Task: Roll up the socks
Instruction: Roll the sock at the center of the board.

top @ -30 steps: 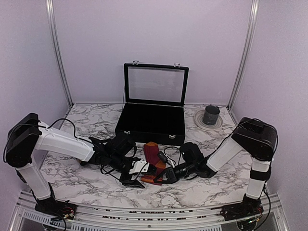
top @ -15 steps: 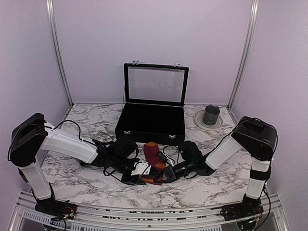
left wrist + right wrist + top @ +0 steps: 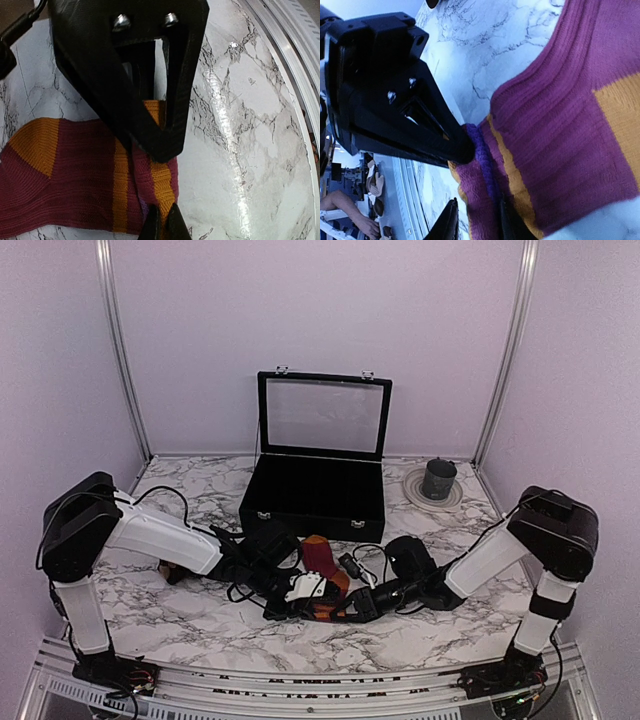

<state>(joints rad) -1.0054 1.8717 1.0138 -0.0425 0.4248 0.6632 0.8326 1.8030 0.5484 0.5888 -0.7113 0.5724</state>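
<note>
Marble table top (image 3: 175, 625) is carrying everything here, with a metal rail (image 3: 300, 680) running along its near edge, where both arms are bolted. From there the left arm (image 3: 160, 535) and the right arm (image 3: 490, 555) are reaching low and inward, meeting at the middle of the table just beyond the rail.

Between them the magenta sock (image 3: 70, 180) is lying flat on the marble, its orange stripes and a purple seam showing. Only this one sock is showing clearly; the dark shapes around the wrists are too tangled with cables to name.

The left gripper (image 3: 157, 145) is pinching the sock's striped end, its black fingers drawn together on an orange band. Just beside it, the right gripper (image 3: 477, 225) is facing it from the other side, its jaws standing apart with the same edge of the sock lying between them. One of its fingers is sitting just clear of the fabric; whether the other is touching it, I cannot tell.

Farther back, a black display case (image 3: 310, 515) is standing with its glass lid raised upright. To its right, near the back corner, a dark cup (image 3: 438, 478) is sitting on a round plate (image 3: 414, 488).
</note>
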